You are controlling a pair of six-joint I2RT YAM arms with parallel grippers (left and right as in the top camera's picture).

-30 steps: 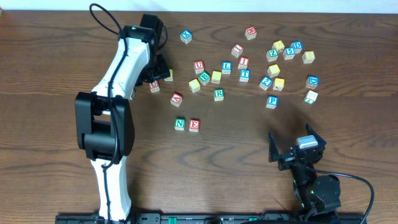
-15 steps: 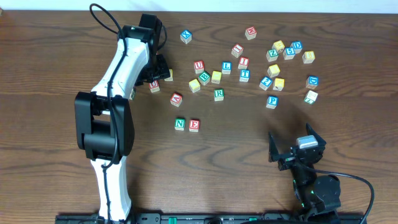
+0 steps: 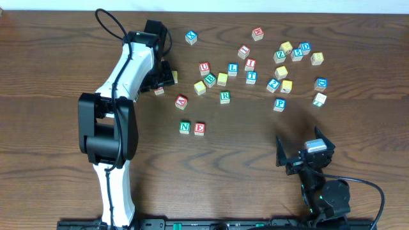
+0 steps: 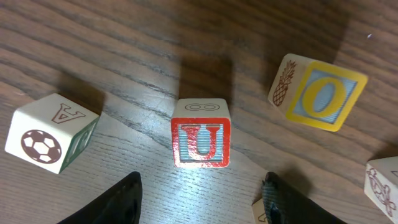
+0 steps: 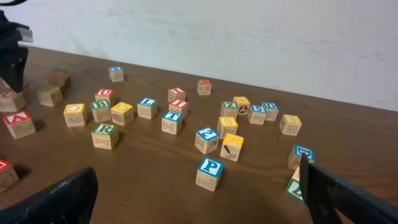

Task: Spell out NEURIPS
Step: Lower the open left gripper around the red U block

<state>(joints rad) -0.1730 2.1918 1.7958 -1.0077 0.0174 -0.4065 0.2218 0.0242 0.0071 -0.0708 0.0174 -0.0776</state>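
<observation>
Green N point(image 3: 185, 127) and red E point(image 3: 199, 128) sit side by side in the middle of the table. In the left wrist view a red U cube point(image 4: 200, 142) stands just ahead of my left gripper point(image 4: 202, 200), which is open with bare wood between its fingers. From overhead that gripper point(image 3: 162, 81) is at the cluster's left end, over a half-hidden red cube point(image 3: 158, 91). Another red U point(image 3: 204, 67), green R point(image 3: 224, 97), red I point(image 3: 250, 64) and blue P point(image 3: 280, 104) lie loose. My right gripper point(image 3: 304, 149) stands wide open near the front, with P point(image 5: 210, 173) ahead of it.
Beside the U cube are a soccer-ball cube with an A point(image 4: 50, 132) and a yellow O cube point(image 4: 323, 94). A red A point(image 3: 181, 101), blue L point(image 3: 232, 68), blue T point(image 3: 252, 77) and several more cubes point(image 3: 294, 54) spread to the back right.
The left gripper has shifted slightly right over the cubes and its jaws have narrowed a little. The right arm and the cubes have not moved.
</observation>
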